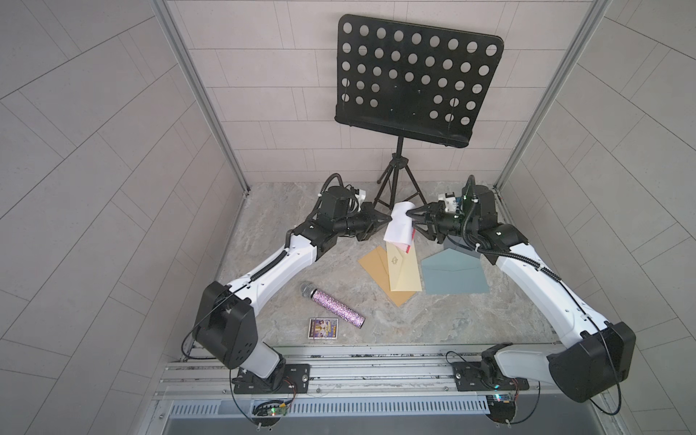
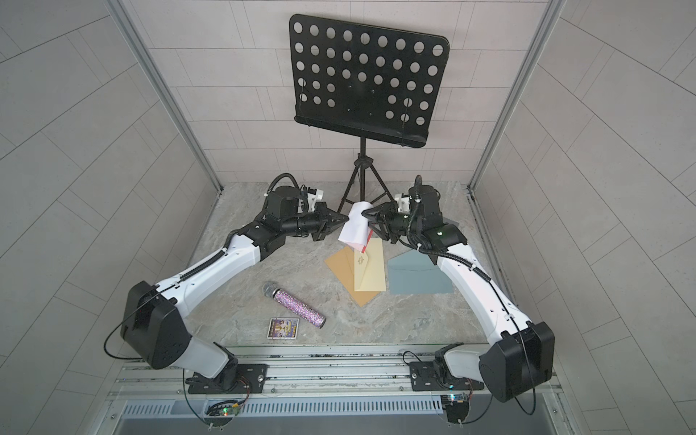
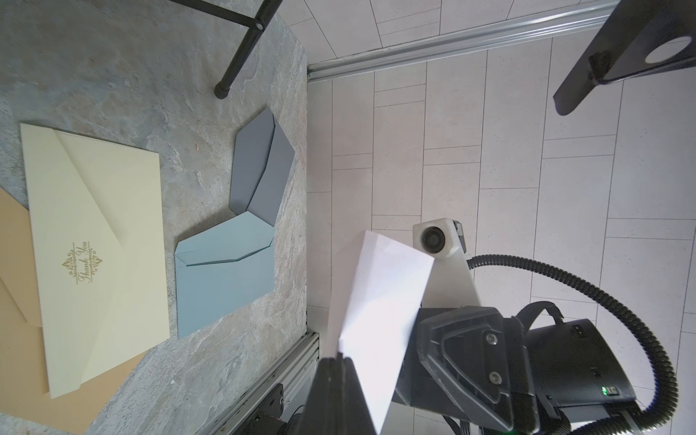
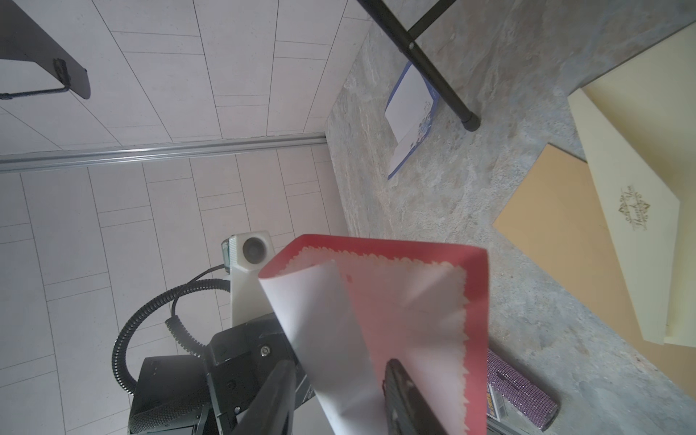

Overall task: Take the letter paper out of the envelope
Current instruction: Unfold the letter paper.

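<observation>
The letter paper [image 1: 399, 226], a folded white sheet with a red border on its inner face [image 4: 376, 324], hangs in the air above the table. My left gripper [image 1: 388, 218] is shut on its edge, and in the left wrist view the jaws [image 3: 341, 357] pinch the sheet [image 3: 384, 309]. My right gripper [image 1: 410, 220] is open on the opposite side, with its fingers [image 4: 395, 376] standing either side of a fold of the paper. A cream "Thank You" envelope [image 1: 405, 271] lies flat on the table below, apart from the paper.
A tan envelope [image 1: 376, 267] lies under the cream one, with a blue envelope [image 1: 452, 275] and a grey one [image 3: 260, 165] to the right. A black music stand [image 1: 410, 79] on a tripod stands behind. Nearer the front lie a glittery microphone [image 1: 333, 305] and a small card [image 1: 323, 328].
</observation>
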Available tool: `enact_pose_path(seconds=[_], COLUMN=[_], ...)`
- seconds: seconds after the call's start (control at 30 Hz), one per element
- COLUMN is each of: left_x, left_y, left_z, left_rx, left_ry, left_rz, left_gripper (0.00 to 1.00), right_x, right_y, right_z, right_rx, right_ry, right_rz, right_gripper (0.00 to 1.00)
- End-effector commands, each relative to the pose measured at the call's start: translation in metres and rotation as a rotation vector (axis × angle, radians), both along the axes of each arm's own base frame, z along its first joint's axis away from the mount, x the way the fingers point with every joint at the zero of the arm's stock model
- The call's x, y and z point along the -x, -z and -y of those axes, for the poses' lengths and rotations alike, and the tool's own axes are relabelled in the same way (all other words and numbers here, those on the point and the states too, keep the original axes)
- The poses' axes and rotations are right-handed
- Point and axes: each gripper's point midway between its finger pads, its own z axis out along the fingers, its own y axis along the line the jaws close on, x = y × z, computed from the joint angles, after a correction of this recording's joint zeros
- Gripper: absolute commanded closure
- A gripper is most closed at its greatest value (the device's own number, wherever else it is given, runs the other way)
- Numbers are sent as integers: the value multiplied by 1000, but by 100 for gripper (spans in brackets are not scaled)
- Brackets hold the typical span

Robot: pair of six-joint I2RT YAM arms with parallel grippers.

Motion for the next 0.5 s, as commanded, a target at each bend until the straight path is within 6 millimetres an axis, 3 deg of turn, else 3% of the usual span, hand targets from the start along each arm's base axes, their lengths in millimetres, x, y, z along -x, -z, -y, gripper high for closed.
enact_pose_path(seconds=[0.0,0.2,0.47], left_x=[-1,-1,-3], left_y=[-8,-10,-13], left_z=[6,8,10], left_rx=[31,36,44], left_ry=[12,17,18], left_rz=[7,8,12], left_gripper=[100,100,100], right_x=[6,6,7], right_y=[-11,-7,-4], right_z=[-7,-13,-24], right_rx=[-49,-33,-20], right_ry=[-21,-40,-64], right_rz=[25,21,16], right_gripper=[56,47,43])
